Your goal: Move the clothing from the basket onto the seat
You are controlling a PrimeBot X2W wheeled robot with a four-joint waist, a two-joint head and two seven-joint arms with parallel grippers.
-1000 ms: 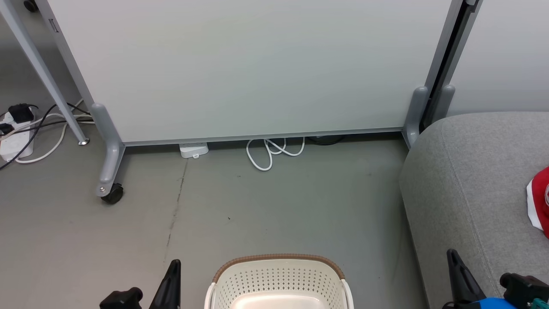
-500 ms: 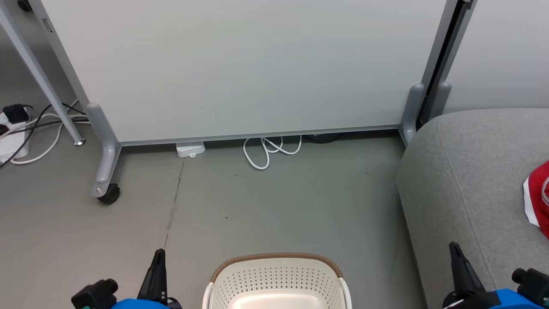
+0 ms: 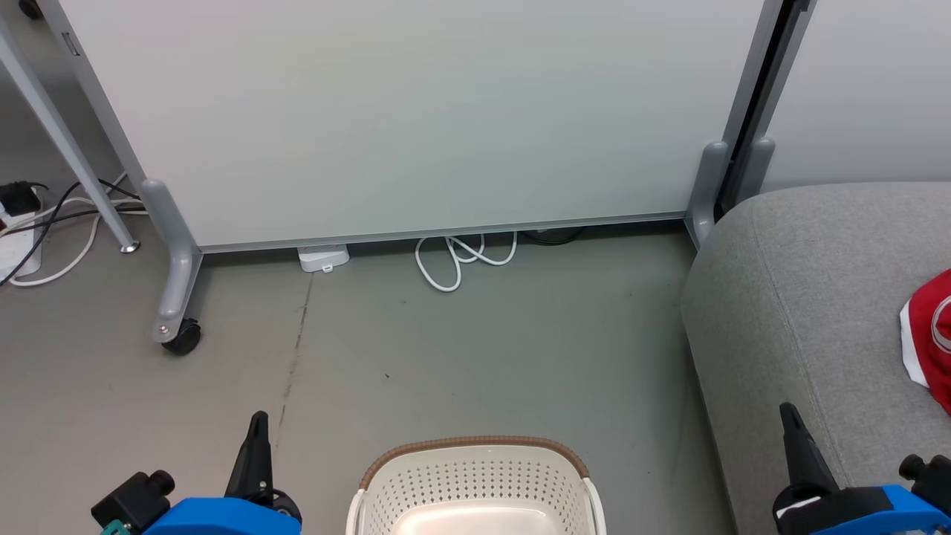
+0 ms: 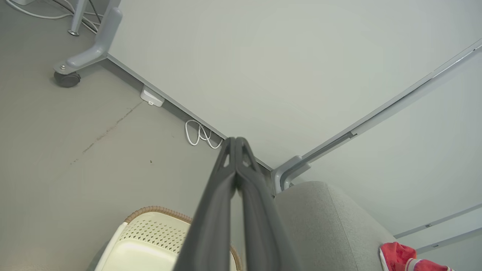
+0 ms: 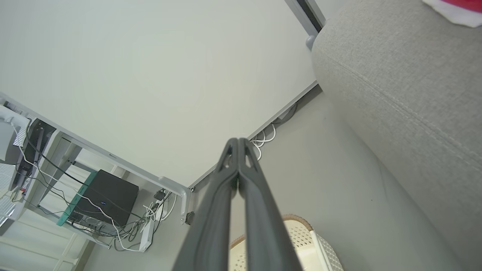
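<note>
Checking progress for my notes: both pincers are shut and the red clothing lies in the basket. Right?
No: the clothing lies on the seat, not in the basket, as the head view shows. The left pincer and right pincer are shut.

Basket (image 3: 475, 464) on the floor (image 3: 483, 349), sofa (image 3: 802, 297) to its right.
The basket stands at the near middle, between the left pincer (image 3: 258, 423) and the right pincer (image 3: 787, 416), apart from both. Clothing (image 3: 929, 334) lies on the sofa. Behind them all stands a panel (image 3: 409, 111), with a cable (image 3: 461, 260) coiled at its foot.
</note>
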